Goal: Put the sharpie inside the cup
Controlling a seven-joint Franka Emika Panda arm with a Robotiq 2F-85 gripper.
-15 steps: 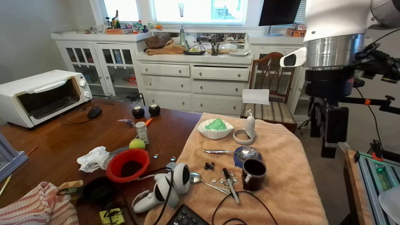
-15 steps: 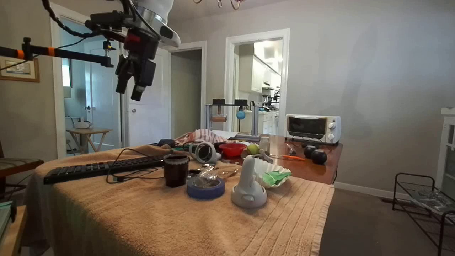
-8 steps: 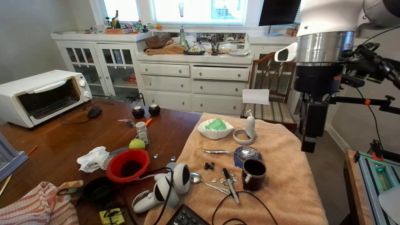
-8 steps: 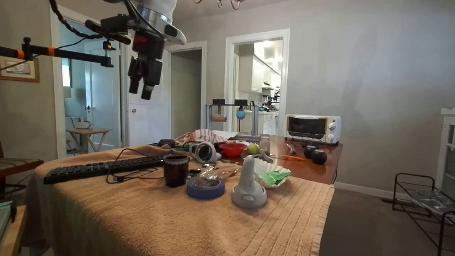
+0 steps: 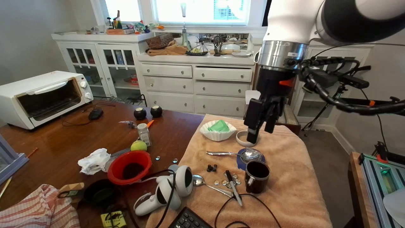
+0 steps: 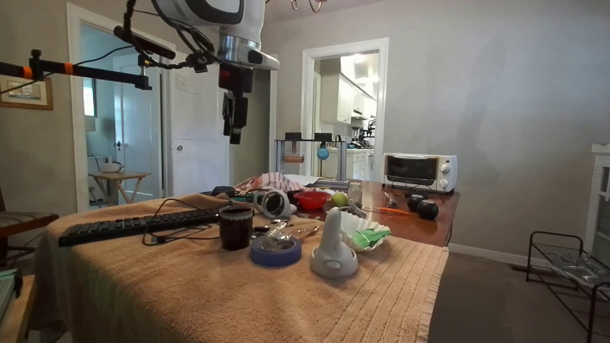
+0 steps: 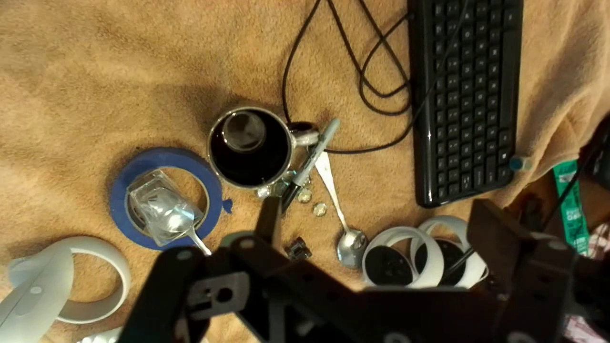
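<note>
The sharpie, grey with a black cap, lies on the towel beside the cup in an exterior view (image 5: 234,190) and in the wrist view (image 7: 312,162). It crosses a spoon handle close to the cup's handle. The dark shiny cup stands upright in both exterior views (image 5: 258,185) (image 6: 236,231) and in the wrist view (image 7: 252,166), where I see no pen in it. My gripper (image 5: 261,133) (image 6: 231,136) is high above the towel, apart from both. In the wrist view its jaws stand wide apart with nothing between them (image 7: 381,226).
A blue tape roll (image 5: 242,163) with a spoon on it sits by the cup. A spoon (image 7: 351,247), glass beads (image 7: 320,208), a black cable (image 7: 367,151) and a keyboard (image 7: 464,100) surround the pen. White controllers (image 7: 405,257) and a red bowl (image 5: 115,172) lie farther off.
My arm has swung from beside the table to above the towel, leftward in one exterior view and rightward in another. The gripper has turned. The sharpie and cup have not moved.
</note>
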